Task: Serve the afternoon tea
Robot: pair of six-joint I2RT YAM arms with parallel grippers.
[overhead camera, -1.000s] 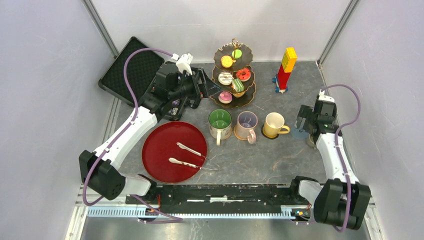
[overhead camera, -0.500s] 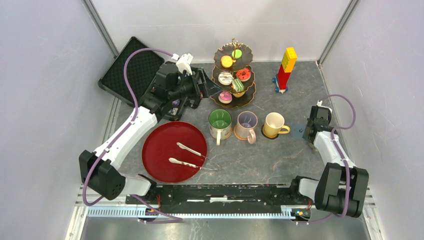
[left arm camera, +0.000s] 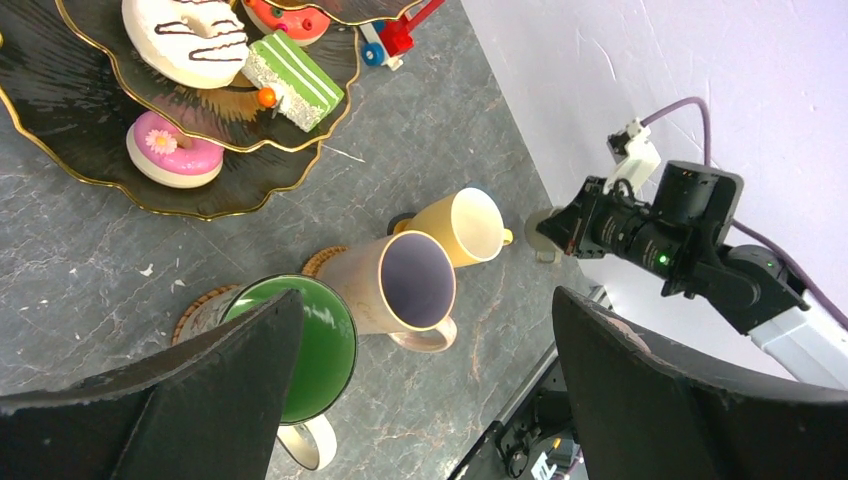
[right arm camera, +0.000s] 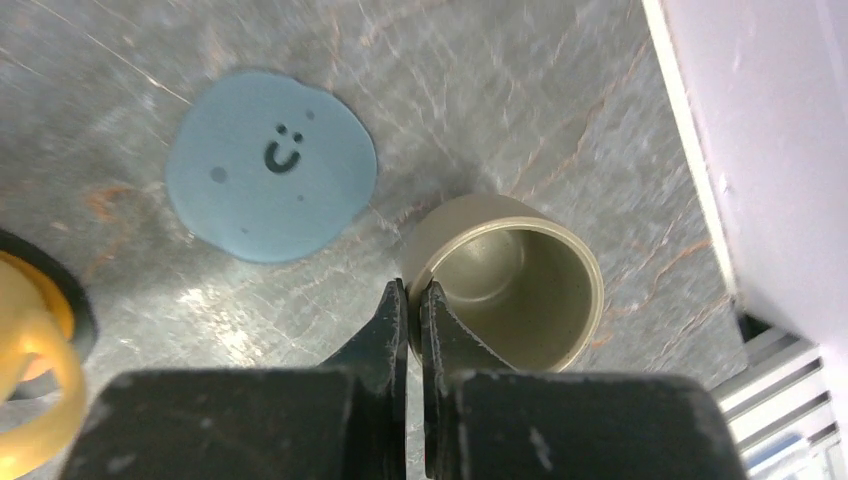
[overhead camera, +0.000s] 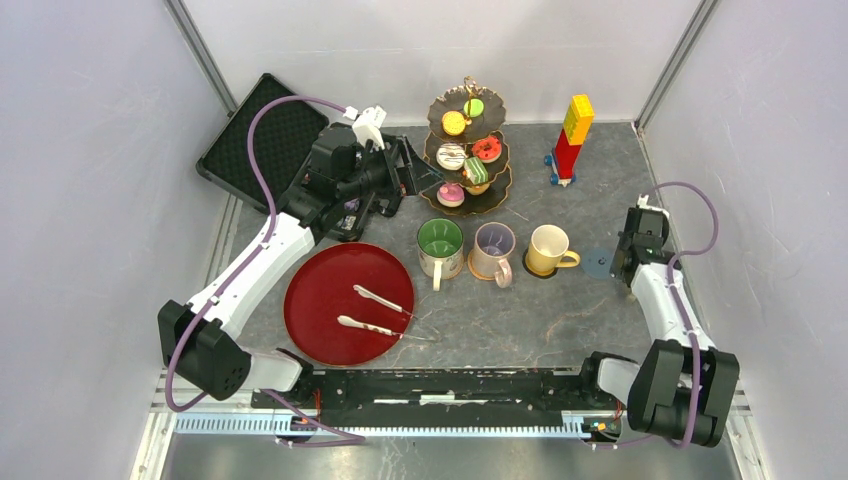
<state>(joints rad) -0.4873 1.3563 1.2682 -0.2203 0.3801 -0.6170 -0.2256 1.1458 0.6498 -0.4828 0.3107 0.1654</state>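
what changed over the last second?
The right gripper shifted rightward, clear of the blue coaster, and shut on the grey mug at its rim. The left gripper, stand and red tray stayed put.

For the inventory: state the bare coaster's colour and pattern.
Pale blue coaster with black smiley face; clearest in right wrist view.

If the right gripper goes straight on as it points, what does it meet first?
The small grey mug: the right gripper is shut on its wall, so probably the mug's floor, though depth is unclear.
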